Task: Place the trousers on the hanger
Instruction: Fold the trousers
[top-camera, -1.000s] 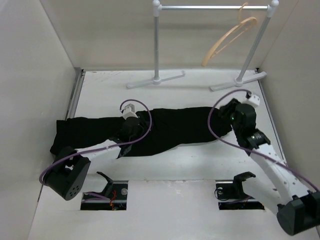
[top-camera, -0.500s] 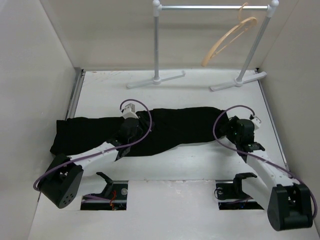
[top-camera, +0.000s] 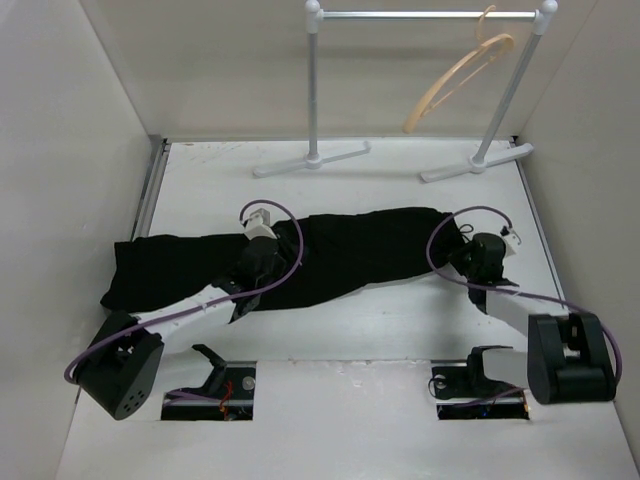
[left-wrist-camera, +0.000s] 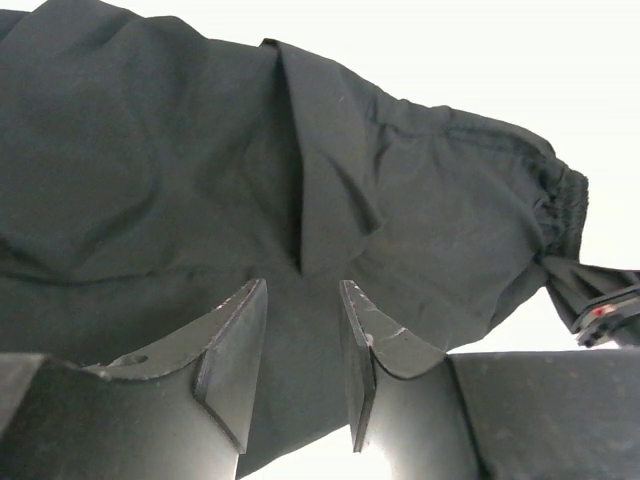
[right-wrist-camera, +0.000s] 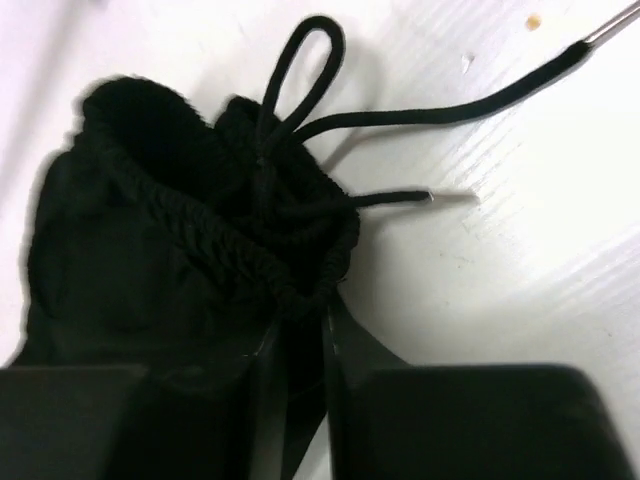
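Observation:
The black trousers (top-camera: 350, 250) lie flat across the table, legs to the left, waistband to the right. My left gripper (top-camera: 262, 262) hovers over their middle; in the left wrist view it is open (left-wrist-camera: 300, 285), with the cloth (left-wrist-camera: 180, 170) lying below the jaws. My right gripper (top-camera: 458, 248) is low at the waist end. In the right wrist view it is shut (right-wrist-camera: 300, 325) on the gathered waistband (right-wrist-camera: 200, 240), with the drawstring (right-wrist-camera: 300, 60) loose on the table. The tan wooden hanger (top-camera: 455, 80) hangs on the rail at the back right.
The grey rail (top-camera: 420, 14) stands at the back on two white feet (top-camera: 310, 160) (top-camera: 478, 162). White walls close in the left and right sides. Two slots (top-camera: 210, 390) (top-camera: 480, 385) sit at the near edge by the arm bases.
My right arm has dropped from a raised pose to low on the table, with its gripper now at the waistband. The left gripper has hardly moved.

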